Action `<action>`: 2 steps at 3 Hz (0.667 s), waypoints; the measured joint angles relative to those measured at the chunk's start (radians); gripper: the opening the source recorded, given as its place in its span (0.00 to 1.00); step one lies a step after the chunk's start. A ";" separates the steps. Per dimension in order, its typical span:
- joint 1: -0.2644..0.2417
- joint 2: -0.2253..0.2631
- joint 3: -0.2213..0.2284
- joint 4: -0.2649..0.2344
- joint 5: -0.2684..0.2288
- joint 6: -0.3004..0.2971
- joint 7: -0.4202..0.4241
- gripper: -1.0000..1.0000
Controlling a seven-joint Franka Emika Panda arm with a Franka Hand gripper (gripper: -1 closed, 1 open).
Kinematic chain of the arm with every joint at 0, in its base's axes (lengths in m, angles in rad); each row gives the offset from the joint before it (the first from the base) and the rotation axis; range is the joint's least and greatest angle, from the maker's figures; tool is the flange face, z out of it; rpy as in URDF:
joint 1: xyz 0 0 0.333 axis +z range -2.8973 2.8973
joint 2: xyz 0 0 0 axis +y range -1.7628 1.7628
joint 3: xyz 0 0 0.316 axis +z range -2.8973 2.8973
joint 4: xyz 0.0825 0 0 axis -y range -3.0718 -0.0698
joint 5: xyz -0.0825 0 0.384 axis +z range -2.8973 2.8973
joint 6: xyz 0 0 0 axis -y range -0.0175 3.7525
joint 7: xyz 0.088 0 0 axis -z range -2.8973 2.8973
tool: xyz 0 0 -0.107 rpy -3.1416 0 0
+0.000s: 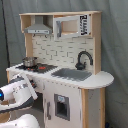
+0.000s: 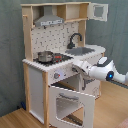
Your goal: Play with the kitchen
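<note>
In front of the kitchen [image 2: 55,60], we see the gripper [image 2: 76,66] at the counter edge (fingers' state we cannot tell), above the swung-open oven door [image 2: 72,104].

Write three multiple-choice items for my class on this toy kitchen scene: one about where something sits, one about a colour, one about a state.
1. Where is the small pot?
A. in the sink
B. on the stovetop
C. on the floor

2. What colour is the faucet?
A. black
B. red
C. yellow

3. How is the oven door?
A. shut
B. removed
C. swung open

Answers:
1 B, the pot stands on the stovetop beside the sink in both exterior views.
2 A, the curved faucet behind the sink is black.
3 C, in the second exterior view the oven door hangs open below the arm.
</note>
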 joint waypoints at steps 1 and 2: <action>0.001 0.000 0.000 -0.001 0.000 0.001 0.101 0.00; 0.002 0.000 0.000 -0.002 0.000 0.001 0.205 0.00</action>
